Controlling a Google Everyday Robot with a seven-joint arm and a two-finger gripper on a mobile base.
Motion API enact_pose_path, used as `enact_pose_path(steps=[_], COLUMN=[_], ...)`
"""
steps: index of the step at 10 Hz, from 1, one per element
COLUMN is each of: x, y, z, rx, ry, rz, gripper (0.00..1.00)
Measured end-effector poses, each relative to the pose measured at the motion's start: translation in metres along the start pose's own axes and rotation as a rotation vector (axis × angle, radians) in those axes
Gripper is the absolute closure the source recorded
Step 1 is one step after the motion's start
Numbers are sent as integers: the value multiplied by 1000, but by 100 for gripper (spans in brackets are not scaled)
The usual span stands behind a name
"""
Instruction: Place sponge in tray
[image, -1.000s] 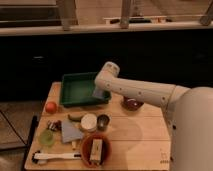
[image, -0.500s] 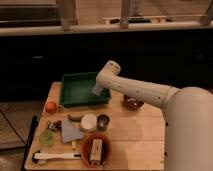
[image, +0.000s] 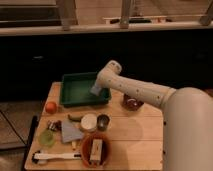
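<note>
Where the white arm bends down over the right end of the green tray (image: 76, 91), you see the gripper (image: 96, 91) with its fingers pinching the blue-grey sponge (image: 94, 89), held just above the tray's right inner side. On the worktop (image: 137, 145) nearby, an orange (image: 50, 106) sits left of the tray and a dark can (image: 102, 121) sits in front of it

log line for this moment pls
step: placing | gripper: over right side of green tray | sponge: pale blue, at gripper, not seen lying in tray
</note>
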Motion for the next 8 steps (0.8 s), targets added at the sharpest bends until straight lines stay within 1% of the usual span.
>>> enact_pose_path(steps=[4,5,6,8], x=[2,1,2,2], y=[-11,-12,-12,-14], z=[10,12,14,15], rx=[11,12,10,14], ry=[-20,-25,-28,-36], rz=[-9,-12,-19,-28], gripper=[98,97,90,70])
